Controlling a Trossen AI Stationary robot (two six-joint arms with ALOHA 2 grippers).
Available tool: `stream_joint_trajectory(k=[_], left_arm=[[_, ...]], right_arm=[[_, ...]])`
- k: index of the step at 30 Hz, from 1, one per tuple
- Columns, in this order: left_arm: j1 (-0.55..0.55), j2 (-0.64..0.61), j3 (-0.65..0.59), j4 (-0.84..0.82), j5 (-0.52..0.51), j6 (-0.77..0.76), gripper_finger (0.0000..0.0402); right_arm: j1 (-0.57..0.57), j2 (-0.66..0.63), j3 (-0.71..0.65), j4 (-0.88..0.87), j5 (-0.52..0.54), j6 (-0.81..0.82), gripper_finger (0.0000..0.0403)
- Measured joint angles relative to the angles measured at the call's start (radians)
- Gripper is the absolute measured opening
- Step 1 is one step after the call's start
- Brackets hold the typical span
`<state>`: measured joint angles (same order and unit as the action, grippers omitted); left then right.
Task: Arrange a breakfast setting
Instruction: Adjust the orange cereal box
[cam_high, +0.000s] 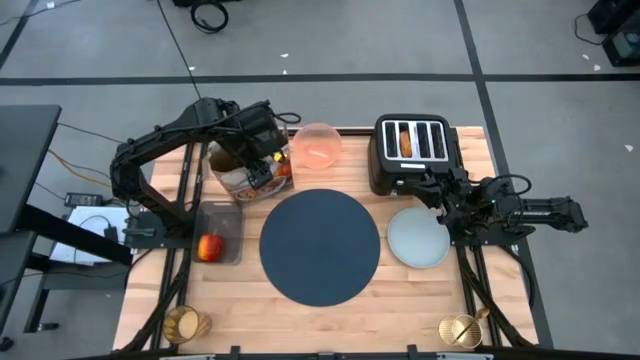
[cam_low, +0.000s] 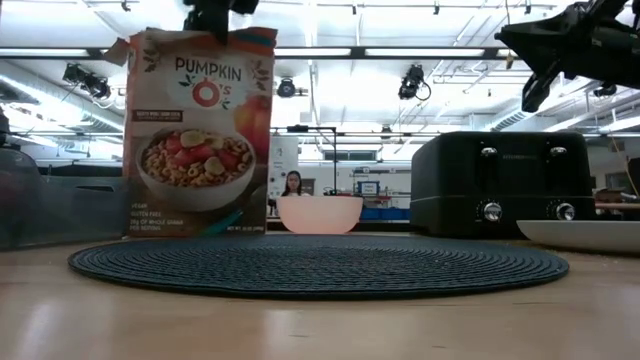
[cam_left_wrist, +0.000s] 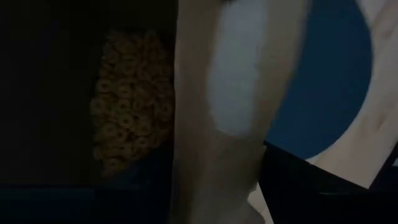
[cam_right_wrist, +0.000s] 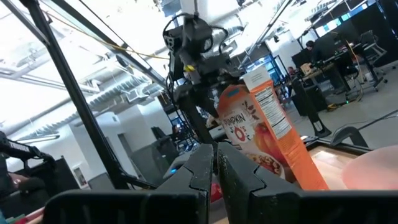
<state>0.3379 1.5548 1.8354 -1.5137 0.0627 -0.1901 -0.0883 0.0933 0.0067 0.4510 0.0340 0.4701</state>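
**Left hand over the cereal box, right hand clenched above the plate**

At the left edge of the surface (cam_high: 330, 320), a clear bin (cam_high: 218, 232) holds the red apple (cam_high: 209, 246), and the amber glass cup (cam_high: 185, 323) stands at the near left corner. Behind the bin, a Pumpkin O's cereal box (cam_low: 198, 135) stands upright at the back edge of the navy placemat (cam_high: 320, 246). The left hand (cam_high: 262, 135) sits right at the top of this box; the left wrist view looks down past an open flap onto cereal rings inside. Its fingers are partly open; whether they grip the box top cannot be told.

Just right of the box, the translucent pink bowl (cam_high: 317, 145) stands upright behind the placemat, apart from it. The placemat itself lies bare in the middle of the surface.

Farther right, the black toaster (cam_high: 412, 150) stands at the back with the bagel (cam_high: 405, 142) in one slot. In front of it, the pale blue-grey plate (cam_high: 415, 240) lies just beside the placemat's right edge. The right hand (cam_high: 445, 200) hovers above the plate's rear rim, fingers clenched together on nothing. The gold spoon (cam_high: 482, 318) rests in a gold holder (cam_high: 460, 330) at the near right corner.
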Motion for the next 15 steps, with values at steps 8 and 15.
stream_joint_trajectory(k=[8, 15], left_arm=[[0.000, 0.000, 0.048, 0.014, 0.046, 0.019, 0.0215], [0.000, 0.000, 0.052, 0.014, 0.146, 0.053, 0.0215]], right_arm=[[0.000, 0.000, 0.000, -0.004, -0.001, -0.001, 0.0035], [0.000, 0.000, 0.000, -0.004, -0.001, -0.001, 0.0035]])
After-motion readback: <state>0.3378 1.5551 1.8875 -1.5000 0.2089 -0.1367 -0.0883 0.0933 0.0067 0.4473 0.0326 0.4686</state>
